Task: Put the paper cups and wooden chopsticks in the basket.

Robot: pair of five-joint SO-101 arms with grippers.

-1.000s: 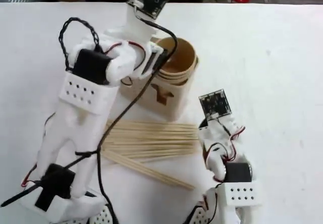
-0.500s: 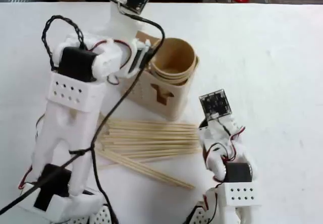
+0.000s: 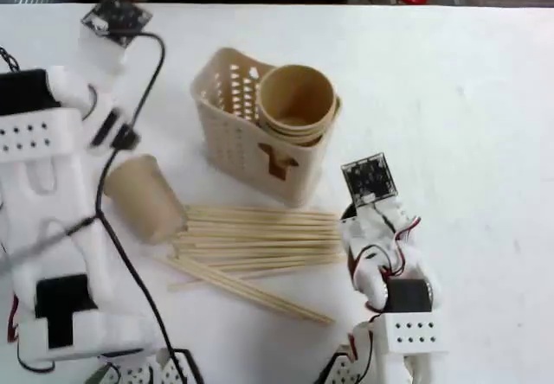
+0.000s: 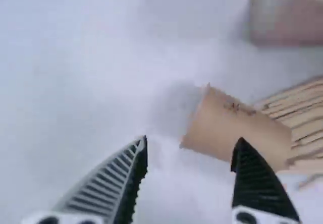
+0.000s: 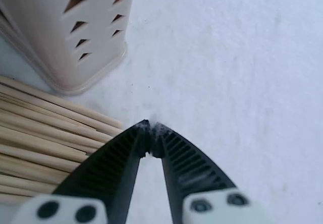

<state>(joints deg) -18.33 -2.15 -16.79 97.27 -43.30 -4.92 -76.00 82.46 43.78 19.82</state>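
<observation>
A cream perforated basket (image 3: 232, 133) stands mid-table with stacked brown paper cups (image 3: 297, 100) inside it. Another paper cup (image 3: 143, 195) lies on its side to the basket's left, touching the end of a pile of wooden chopsticks (image 3: 260, 244). My left gripper (image 4: 192, 144) is open well above the table, and that lying cup (image 4: 229, 130) sits beyond its fingertips. The left arm (image 3: 48, 142) stands at the table's left side. My right gripper (image 5: 150, 125) is shut on nothing, low over the table beside the chopsticks (image 5: 45, 138) and near the basket's corner (image 5: 81, 27).
The right arm (image 3: 389, 263) sits in front of the basket, at the right end of the chopstick pile. White tabletop stretches to the right of the basket and behind it. A black cable (image 3: 130, 116) hangs along the left arm.
The left arm has swung from over the basket out to the left, uncovering the basket and the cup lying on the table. The right arm has not moved.
</observation>
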